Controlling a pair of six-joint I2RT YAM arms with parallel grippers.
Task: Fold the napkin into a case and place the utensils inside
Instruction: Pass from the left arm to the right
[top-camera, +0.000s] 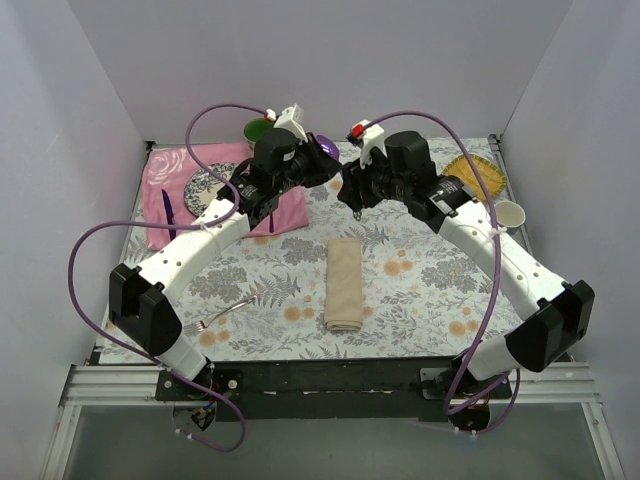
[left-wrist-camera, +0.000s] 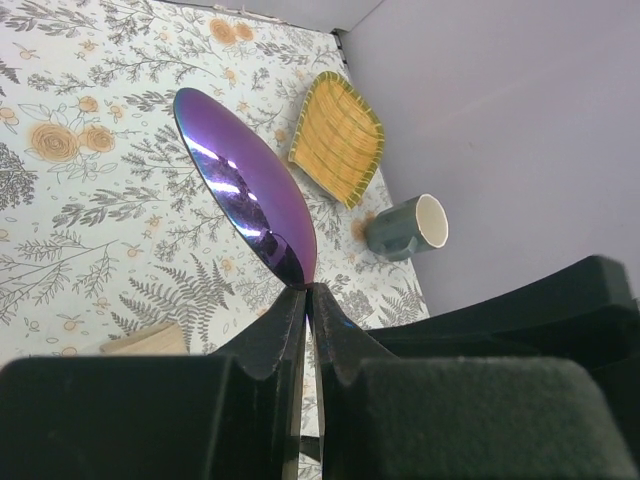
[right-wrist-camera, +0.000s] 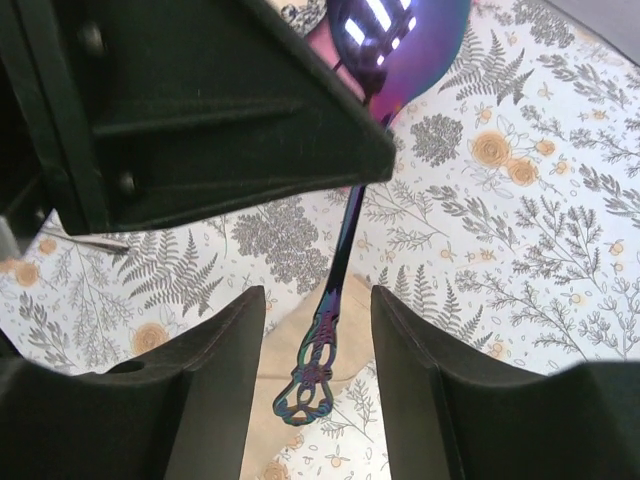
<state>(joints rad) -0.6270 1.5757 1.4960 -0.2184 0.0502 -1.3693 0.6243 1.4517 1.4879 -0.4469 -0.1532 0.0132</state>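
The spoon (left-wrist-camera: 245, 190) is up in the air, over the far middle of the table (top-camera: 420, 290). Its shiny purple bowl points up and its thin handle hangs down.

The left gripper (left-wrist-camera: 308, 292) is pressed together and pinches the spoon at the neck, just under the bowl. The right gripper (right-wrist-camera: 318, 305) sits lower, with its fingers (right-wrist-camera: 225, 340) spread wide. The curly end of the handle hangs between them. I can see a gap on each side, so it is not touching the handle.

This looks like a hand-over, with one arm giving the spoon to the other.

The napkin is already folded. It lies as a long, thin case (top-camera: 343, 285) in the middle of the table, a bit toward the near edge. Nothing is inside it that I can see. The little fork (top-camera: 222, 314) lies flat near the near left corner, well apart from the case.

I think the right fingers must next close on the handle. They must hold it tight before the left gripper lets go, or the spoon could drop. Then the spoon can go down to the case and slide in. The fork comes after.
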